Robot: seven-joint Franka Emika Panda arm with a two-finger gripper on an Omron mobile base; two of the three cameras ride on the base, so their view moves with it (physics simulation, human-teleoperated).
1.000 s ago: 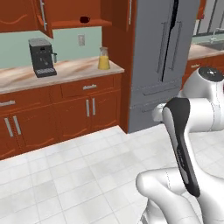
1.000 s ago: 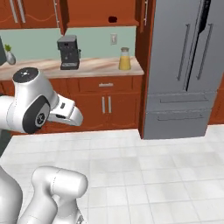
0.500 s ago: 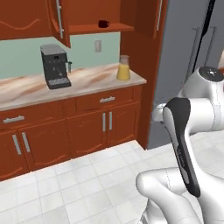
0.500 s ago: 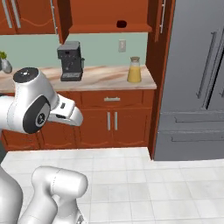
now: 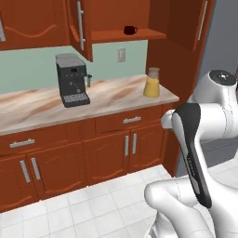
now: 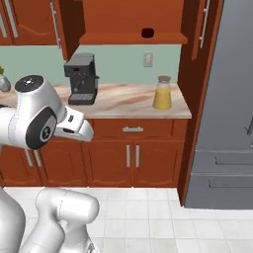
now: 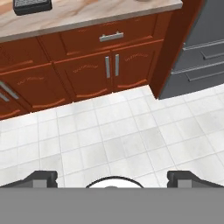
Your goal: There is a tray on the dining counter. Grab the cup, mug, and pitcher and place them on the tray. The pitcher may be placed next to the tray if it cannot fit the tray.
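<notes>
kitchen counter [image 5: 116, 95] holds one pitcher [image 5: 151, 83], one coffee machine [image 5: 70, 79]; one mug [image 5: 129, 30] shelved; gripper [image 7: 112, 177] spread wide, holding nothing

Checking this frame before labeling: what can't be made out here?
- Mug on the open shelf: too small to make out any detail, both base views.
- Pitcher: cut off by the top edge in the hand view.
- Coffee machine: likewise cropped there.
- Gripper: open, fingertips only, bottom of the hand view.

The hand [image 7: 112, 178], fingers spread wide, looks down at white floor tiles [image 7: 122, 140] and wooden cabinets [image 7: 87, 72].
</notes>
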